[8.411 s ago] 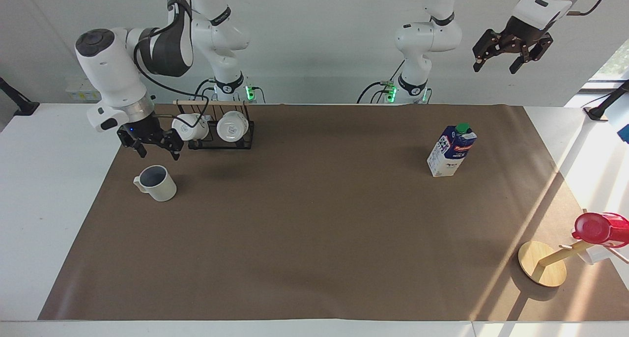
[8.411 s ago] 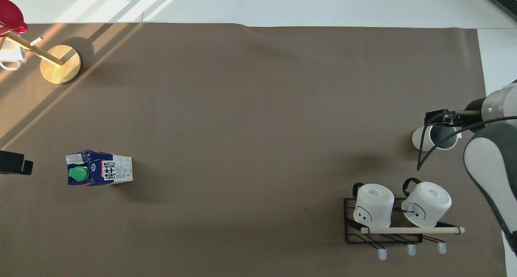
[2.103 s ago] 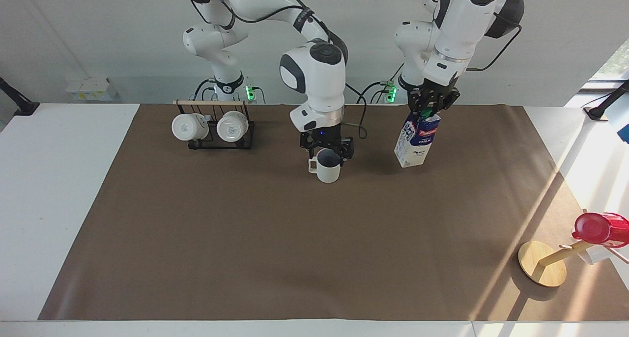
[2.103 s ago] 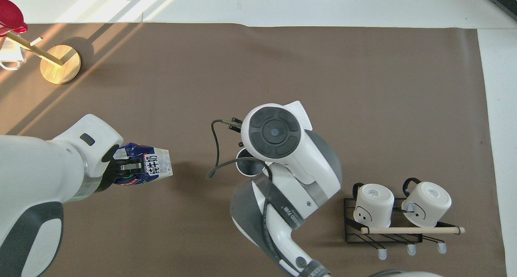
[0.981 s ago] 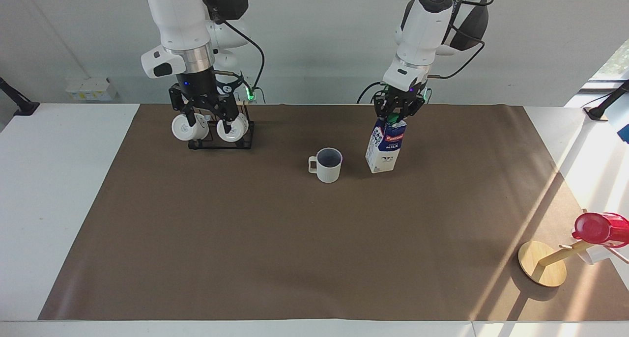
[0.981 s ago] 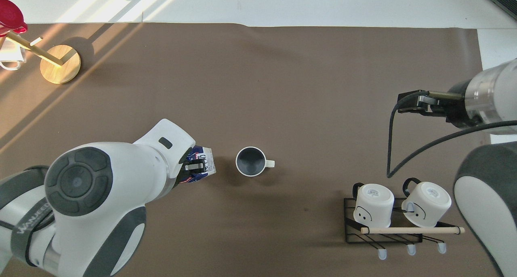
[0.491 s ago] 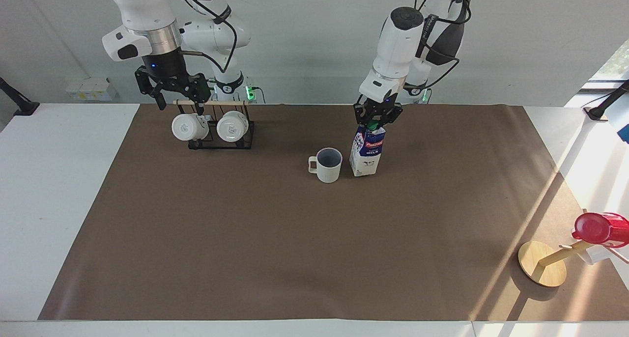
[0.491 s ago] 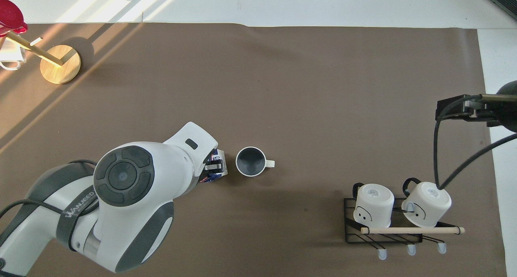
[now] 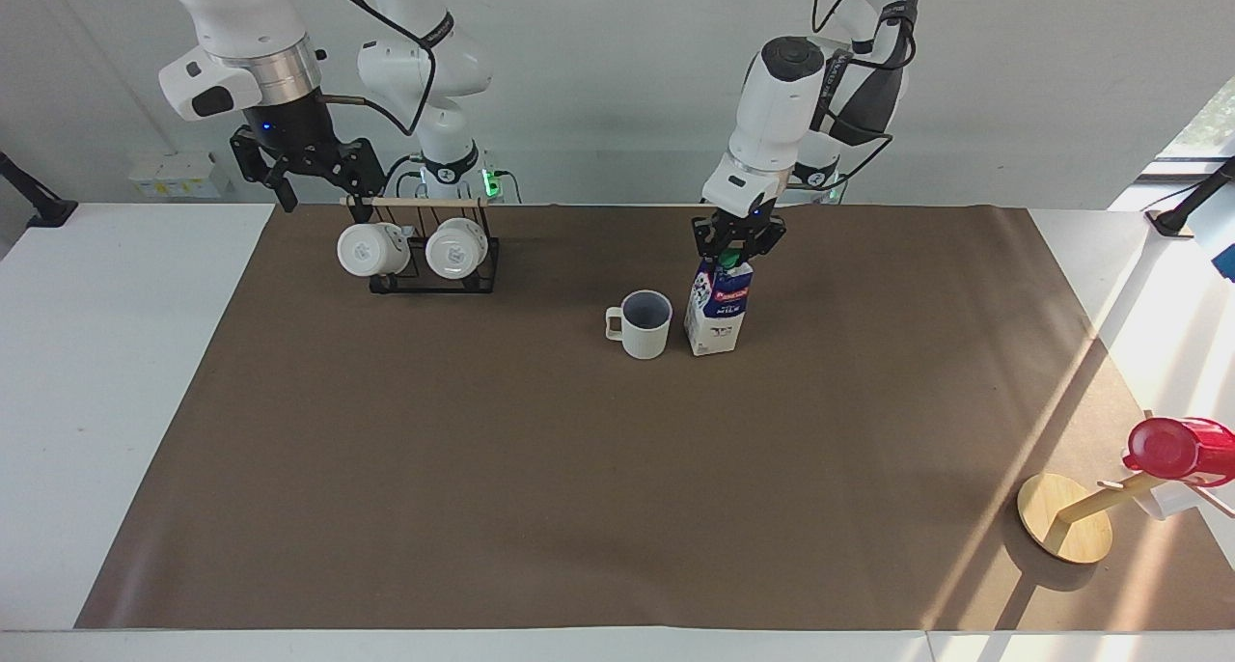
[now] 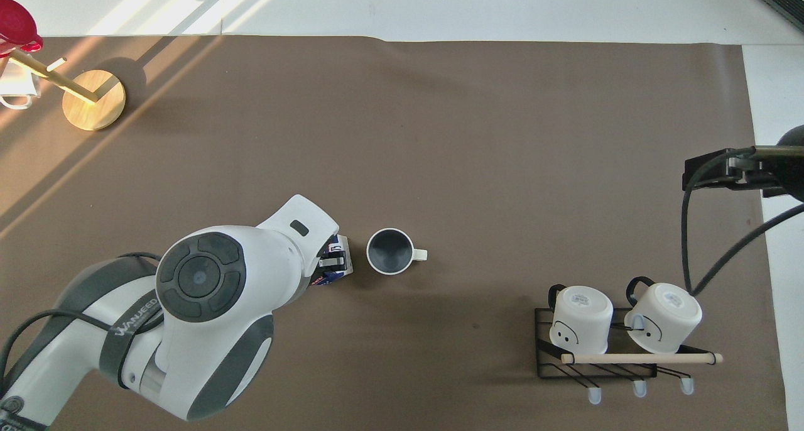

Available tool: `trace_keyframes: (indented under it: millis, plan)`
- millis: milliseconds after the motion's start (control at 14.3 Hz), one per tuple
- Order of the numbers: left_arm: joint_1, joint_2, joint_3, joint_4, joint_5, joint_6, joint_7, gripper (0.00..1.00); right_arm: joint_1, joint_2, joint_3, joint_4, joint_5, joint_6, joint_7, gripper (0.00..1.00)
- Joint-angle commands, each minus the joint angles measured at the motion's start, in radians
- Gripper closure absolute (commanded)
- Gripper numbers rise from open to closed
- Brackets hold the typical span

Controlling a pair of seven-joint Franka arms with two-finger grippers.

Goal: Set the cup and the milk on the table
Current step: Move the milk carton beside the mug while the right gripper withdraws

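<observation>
The left gripper (image 9: 736, 250) is closed on the top of the milk (image 9: 717, 313), at the green cap, and the carton stands upright with its bottom on or almost on the brown mat of the table (image 9: 579, 508); from these views I cannot tell if the bottom fully rests. The milk is near the middle of the mat, somewhat closer to the robots' edge than to the edge away from them, and just beside the cup (image 9: 641, 324), on the side toward the left arm's end, with a small gap between them. The cup stands upright and free, its handle turned toward the right arm's end of the table. In the overhead view the left arm covers most of the carton. The right gripper (image 9: 307, 175) hangs in the air with open fingers and holds nothing, above the side edge of the mat at the right arm's end, about midway along it, close to the rack (image 9: 429, 257) with two white mugs; this arm waits. I judge that the cup is already placed and the step in hand is setting down the milk. The next move calls for opening the left fingers and rising straight up, so the tall carton does not tip against the cup.
</observation>
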Motion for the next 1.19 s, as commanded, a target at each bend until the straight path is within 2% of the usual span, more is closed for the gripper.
trace_keyframes:
  millis: [0,70,140,210,280,421,631,841,1121]
  plan:
    - [-0.025,0.0,0.016,-0.013,0.027,0.024,-0.019,0.53,-0.028,0.013,0.01,0.03,0.037,-0.018,-0.061,0.0]
    - [-0.025,0.0,0.016,-0.013,0.027,0.022,-0.019,0.5,-0.025,0.005,0.01,0.021,0.039,-0.016,-0.061,0.0]
    - [-0.025,0.0,0.016,-0.011,0.027,0.022,-0.019,0.41,-0.023,0.004,0.01,0.019,0.039,-0.017,-0.061,0.0]
    - [-0.025,0.0,0.016,-0.011,0.027,0.021,-0.019,0.26,-0.021,0.002,0.01,0.016,0.039,-0.017,-0.061,0.0]
    - [-0.025,0.0,0.016,-0.008,0.027,0.013,-0.019,0.01,-0.023,-0.001,0.01,0.009,0.039,-0.019,-0.063,0.0]
    - [-0.042,-0.001,0.014,0.004,0.027,0.004,-0.056,0.0,-0.021,-0.021,0.01,-0.019,0.04,-0.017,-0.061,0.0]
    - [-0.048,-0.009,0.013,0.05,0.027,-0.074,-0.082,0.0,-0.021,-0.022,0.01,-0.019,0.039,-0.022,-0.061,0.0]
    - [-0.031,-0.028,0.023,0.146,0.027,-0.232,-0.062,0.0,-0.02,-0.022,0.012,-0.018,0.039,-0.019,-0.06,0.0]
    - [0.068,-0.035,0.036,0.289,0.027,-0.43,0.14,0.0,-0.017,-0.022,0.015,-0.017,0.04,-0.019,-0.054,0.0]
